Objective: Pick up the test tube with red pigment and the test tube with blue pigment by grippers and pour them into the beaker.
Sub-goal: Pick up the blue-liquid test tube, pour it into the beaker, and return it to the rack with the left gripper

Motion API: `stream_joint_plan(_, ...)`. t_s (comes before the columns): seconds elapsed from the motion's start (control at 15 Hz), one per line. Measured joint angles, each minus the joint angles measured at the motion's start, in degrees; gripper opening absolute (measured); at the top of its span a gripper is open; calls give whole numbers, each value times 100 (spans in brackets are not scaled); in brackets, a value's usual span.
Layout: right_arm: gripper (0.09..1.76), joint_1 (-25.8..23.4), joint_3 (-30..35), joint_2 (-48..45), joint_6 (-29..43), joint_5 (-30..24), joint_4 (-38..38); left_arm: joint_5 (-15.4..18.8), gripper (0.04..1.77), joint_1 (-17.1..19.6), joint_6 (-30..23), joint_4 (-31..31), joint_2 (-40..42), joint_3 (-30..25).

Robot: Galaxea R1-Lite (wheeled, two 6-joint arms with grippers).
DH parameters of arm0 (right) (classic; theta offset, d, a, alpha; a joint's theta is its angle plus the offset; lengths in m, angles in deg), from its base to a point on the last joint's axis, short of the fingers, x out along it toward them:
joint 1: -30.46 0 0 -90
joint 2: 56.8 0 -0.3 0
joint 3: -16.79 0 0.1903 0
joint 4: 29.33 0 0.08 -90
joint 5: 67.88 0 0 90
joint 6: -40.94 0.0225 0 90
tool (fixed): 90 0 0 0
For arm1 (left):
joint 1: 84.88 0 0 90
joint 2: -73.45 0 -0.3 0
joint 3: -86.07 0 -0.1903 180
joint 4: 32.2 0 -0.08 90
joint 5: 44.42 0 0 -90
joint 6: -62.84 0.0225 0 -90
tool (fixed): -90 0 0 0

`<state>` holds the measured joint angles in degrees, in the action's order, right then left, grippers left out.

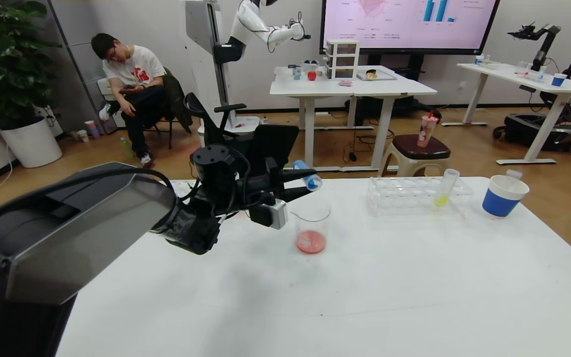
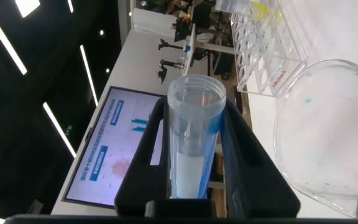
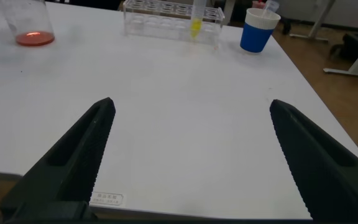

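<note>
With red liquid already lying in the beaker [image 1: 311, 225], my left gripper [image 1: 293, 184] clamped the test tube with blue pigment [image 1: 308, 178] tilted above its rim, needing further tipping, while my right gripper [image 3: 188, 158] hung wide open, empty.

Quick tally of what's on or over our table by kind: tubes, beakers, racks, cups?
Test tubes: 3, the test tube with blue pigment in the left gripper, a yellow-liquid tube and a clear one in the paper cup
Beakers: 1, the beaker
Tube racks: 1
Paper cups: 1
Total: 6
</note>
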<state>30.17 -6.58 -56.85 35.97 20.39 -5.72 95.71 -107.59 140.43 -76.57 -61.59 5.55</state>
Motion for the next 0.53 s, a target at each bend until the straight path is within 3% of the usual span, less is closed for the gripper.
stream_joint_plan(0.53, 173, 0, 0, 0, 1, 0, 0, -96, 50, 108, 658, -37, -55, 18)
